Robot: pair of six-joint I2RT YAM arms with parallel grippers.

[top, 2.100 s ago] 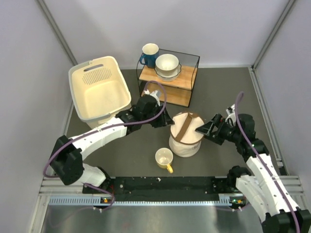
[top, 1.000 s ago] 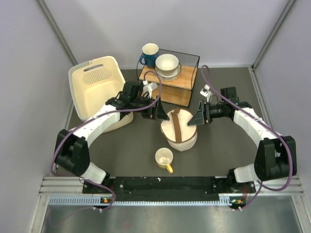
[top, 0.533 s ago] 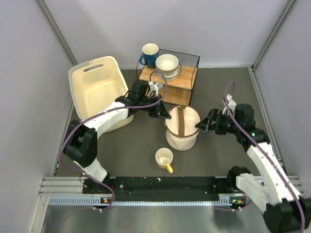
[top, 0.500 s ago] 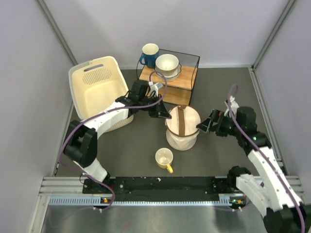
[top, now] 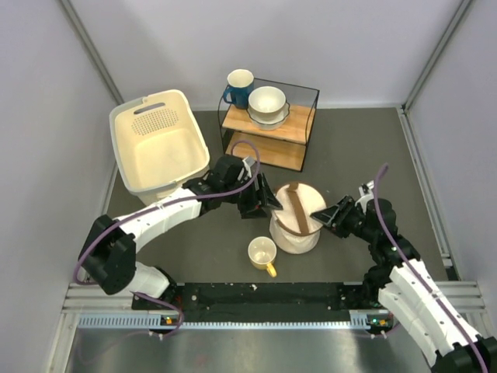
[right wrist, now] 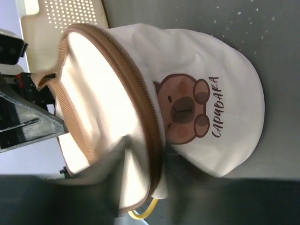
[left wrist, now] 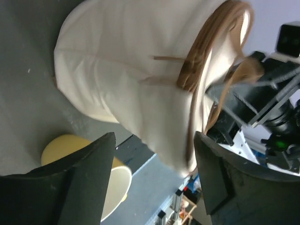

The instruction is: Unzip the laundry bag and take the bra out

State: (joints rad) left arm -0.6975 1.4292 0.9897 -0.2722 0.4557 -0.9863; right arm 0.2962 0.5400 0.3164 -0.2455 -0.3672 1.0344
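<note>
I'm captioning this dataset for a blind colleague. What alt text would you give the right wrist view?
A cream laundry bag fills the frame, its brown-trimmed zip lid apparently closed, a cartoon capybara and the word CAPYBARA printed on its side. A perforated cream basket shows at the top left; the handle of a yellow mug peeks below the bag.

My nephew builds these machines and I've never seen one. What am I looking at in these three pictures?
Two robot arms are bolted at the near edge of a table. The wide picture comes from a fixed camera above; the other two from a camera on each wrist. In the middle stands a laundry bag, lid apparently closed. The left hand is open beside it; the right hand is at its rim, grip unclear. Nearby: a yellow mug, a plastic basket, a shelf holding a blue mug and bowl.
</note>
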